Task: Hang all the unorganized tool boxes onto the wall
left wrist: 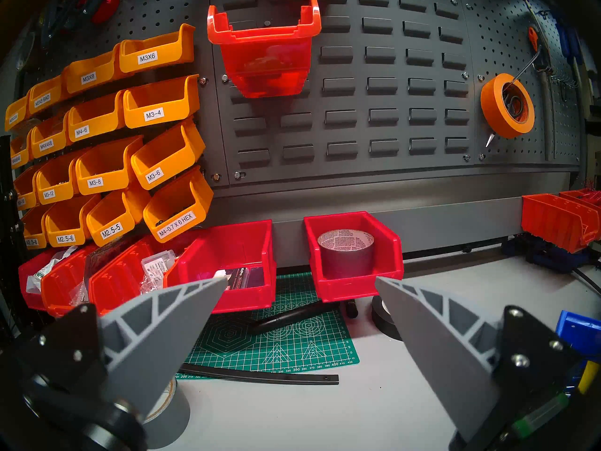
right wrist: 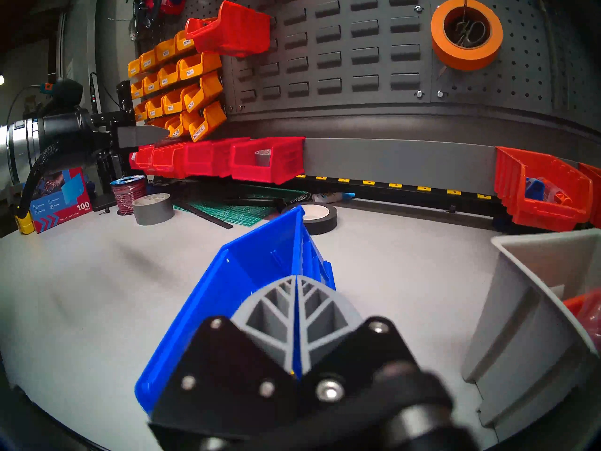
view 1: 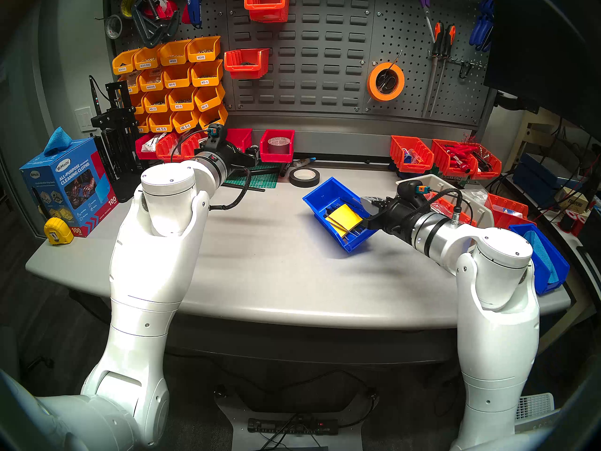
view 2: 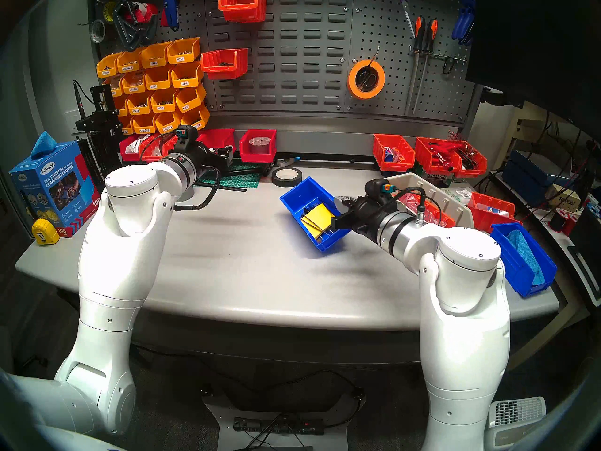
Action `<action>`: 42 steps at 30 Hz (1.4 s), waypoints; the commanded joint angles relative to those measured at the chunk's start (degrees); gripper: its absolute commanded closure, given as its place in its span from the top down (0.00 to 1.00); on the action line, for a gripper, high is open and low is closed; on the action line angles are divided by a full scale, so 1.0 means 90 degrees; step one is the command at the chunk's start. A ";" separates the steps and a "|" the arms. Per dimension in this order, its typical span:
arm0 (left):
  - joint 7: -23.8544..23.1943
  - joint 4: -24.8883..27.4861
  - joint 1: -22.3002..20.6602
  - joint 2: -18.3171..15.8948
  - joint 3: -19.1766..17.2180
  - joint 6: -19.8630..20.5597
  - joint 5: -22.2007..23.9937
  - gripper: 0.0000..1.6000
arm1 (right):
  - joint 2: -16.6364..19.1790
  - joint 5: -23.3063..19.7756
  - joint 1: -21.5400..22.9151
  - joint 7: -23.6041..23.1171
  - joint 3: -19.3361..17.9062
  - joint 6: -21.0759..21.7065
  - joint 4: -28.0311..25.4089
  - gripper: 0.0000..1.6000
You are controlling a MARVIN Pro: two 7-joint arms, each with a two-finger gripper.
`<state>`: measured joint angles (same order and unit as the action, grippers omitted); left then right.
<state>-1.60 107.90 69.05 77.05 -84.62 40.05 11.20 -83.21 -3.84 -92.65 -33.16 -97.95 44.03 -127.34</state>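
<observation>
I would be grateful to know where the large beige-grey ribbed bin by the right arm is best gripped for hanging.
Probably the beige-grey bin is best taken by its thin upper side wall, pinched from above and from the robot's side. Its top is open and that rim is bare, while red-bagged contents fill the inside.

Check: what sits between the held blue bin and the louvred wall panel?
Right wrist view: past the blue bin come a black tape roll, then a blue-capped tube, a black rail and a grey ledge, before the wall panel.
</observation>
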 commanded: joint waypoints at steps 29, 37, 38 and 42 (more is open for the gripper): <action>0.0058 0.0084 -0.0118 -0.0046 0.0028 -0.0064 0.0064 1.00 | -0.0891 0.0698 0.0165 0.1552 0.1011 0.0209 -0.0021 1.00; 0.0074 0.0085 -0.0119 -0.0060 0.0036 -0.0064 0.0085 1.00 | -0.0848 0.1002 -0.0489 0.1822 0.1341 0.0450 -0.0651 1.00; 0.0077 0.0084 -0.0119 -0.0063 0.0038 -0.0065 0.0089 1.00 | -0.0841 0.1044 -0.0607 0.1866 0.1368 0.0540 -0.0840 1.00; 0.0086 0.0084 -0.0120 -0.0070 0.0043 -0.0069 0.0100 1.00 | -0.0824 0.1142 -0.0712 0.1968 0.1427 0.0579 -0.0962 1.00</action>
<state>-0.83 107.91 69.00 76.39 -84.17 39.94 12.18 -90.66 4.75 -95.51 -17.20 -86.13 48.35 -131.79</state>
